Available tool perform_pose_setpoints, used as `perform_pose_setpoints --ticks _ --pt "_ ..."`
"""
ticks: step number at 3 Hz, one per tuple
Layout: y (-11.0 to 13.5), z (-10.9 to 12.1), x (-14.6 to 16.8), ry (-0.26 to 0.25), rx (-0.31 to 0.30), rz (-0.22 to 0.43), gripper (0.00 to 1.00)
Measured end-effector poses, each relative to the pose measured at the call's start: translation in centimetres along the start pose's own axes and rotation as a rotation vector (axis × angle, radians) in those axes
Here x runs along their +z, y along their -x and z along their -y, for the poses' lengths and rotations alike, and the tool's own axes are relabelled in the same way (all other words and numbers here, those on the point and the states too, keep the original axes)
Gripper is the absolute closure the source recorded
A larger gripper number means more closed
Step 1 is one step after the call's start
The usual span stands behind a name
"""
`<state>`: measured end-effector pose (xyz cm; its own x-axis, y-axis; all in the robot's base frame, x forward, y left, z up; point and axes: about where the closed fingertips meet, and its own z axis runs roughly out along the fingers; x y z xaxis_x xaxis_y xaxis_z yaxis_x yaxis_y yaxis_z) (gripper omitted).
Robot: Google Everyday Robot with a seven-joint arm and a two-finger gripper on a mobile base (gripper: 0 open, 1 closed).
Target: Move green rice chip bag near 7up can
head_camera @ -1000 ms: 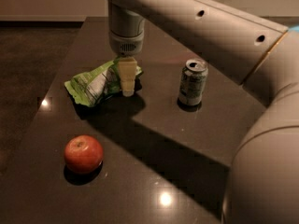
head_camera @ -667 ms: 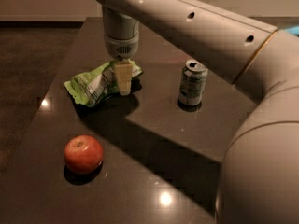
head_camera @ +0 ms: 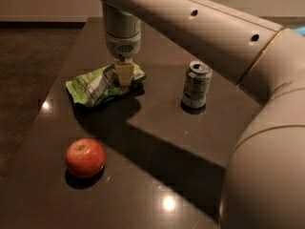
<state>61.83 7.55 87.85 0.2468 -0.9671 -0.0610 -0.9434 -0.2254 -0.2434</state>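
Note:
The green rice chip bag [head_camera: 97,86] lies crumpled on the dark table [head_camera: 157,128] at the back left, with its white label panel facing up. The 7up can [head_camera: 196,85] stands upright to the right of the bag, with a gap between them. My gripper [head_camera: 124,74] points straight down over the right end of the bag and hides part of it. It sits low at the bag's surface, well to the left of the can.
A red apple [head_camera: 85,157] sits on the table near the front left. My arm [head_camera: 228,46] spans the upper right of the view, above and behind the can. The table's left edge [head_camera: 43,123] runs close to the bag and the apple.
My gripper has shifted a little to the left over the bag's right end. The can and the apple have not moved.

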Motion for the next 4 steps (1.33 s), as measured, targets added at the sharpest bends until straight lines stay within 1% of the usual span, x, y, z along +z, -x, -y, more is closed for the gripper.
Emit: perform_pose_setpoints --ticks 1,2,3,4 --pt "-1.2 -0.1 -0.9 -0.004 0.019 -0.011 0.88" --pt "-3.1 -0.1 -1.9 -0.011 0.048 -0.027 1.0" --pt "-5.3 -0.3 -2.8 -0.02 0.086 -0.045 1.0" --pt "-7.4 -0.7 -3.5 -0.027 0.121 -0.073 0.85"
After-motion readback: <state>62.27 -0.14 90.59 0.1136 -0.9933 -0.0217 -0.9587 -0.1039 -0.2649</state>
